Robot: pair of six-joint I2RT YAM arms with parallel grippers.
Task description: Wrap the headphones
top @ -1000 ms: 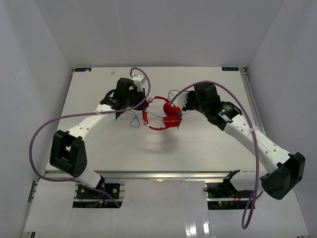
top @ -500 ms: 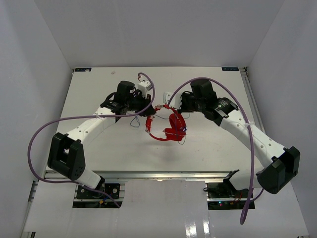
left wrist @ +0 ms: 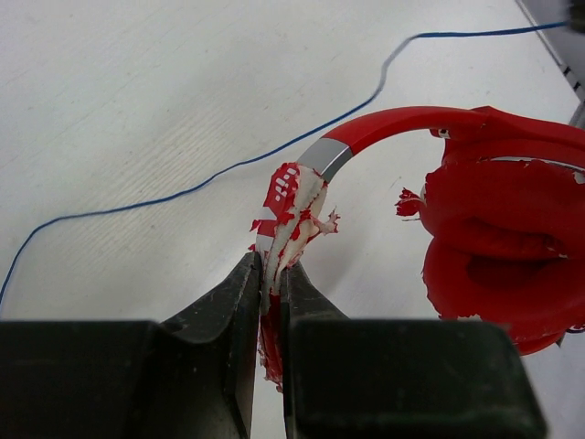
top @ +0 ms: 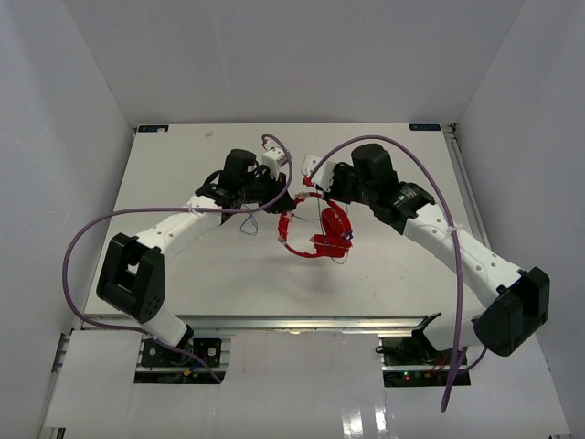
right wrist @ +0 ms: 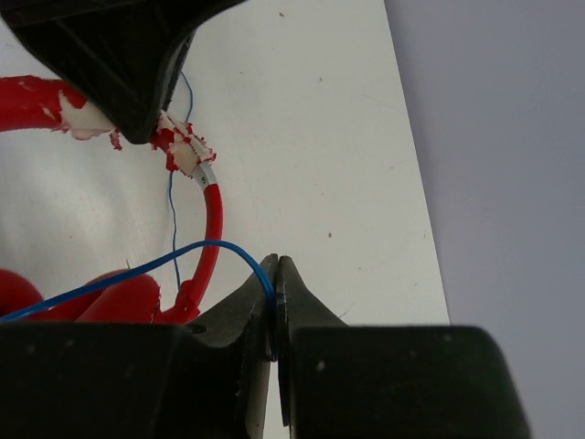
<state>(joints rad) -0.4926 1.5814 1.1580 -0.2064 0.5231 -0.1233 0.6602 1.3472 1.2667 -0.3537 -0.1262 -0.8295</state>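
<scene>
Band end sits in left gripper, jaws pressed together on the patch where the red cover has flaked to white. Headphones are mid-table, between the two wrists, cups just right of that grip. Can't tell if the cups touch the surface.

Right gripper is clamped on the cord, thin blue line pinched at the very tips. The rest trails loose past the band.

Handling, my read:
- headphones light, band stiff but springy, should pivot around a one-point pinch
- flaking cover looks crumbly, poor friction. Solid red section or the grey slider would be a better hold
- cord limp and slick, easy to lose from the tips and easy to snag on the cups
- hold the cord close to where it lands on the band and keep light tension, no yanking at the cup joint
</scene>
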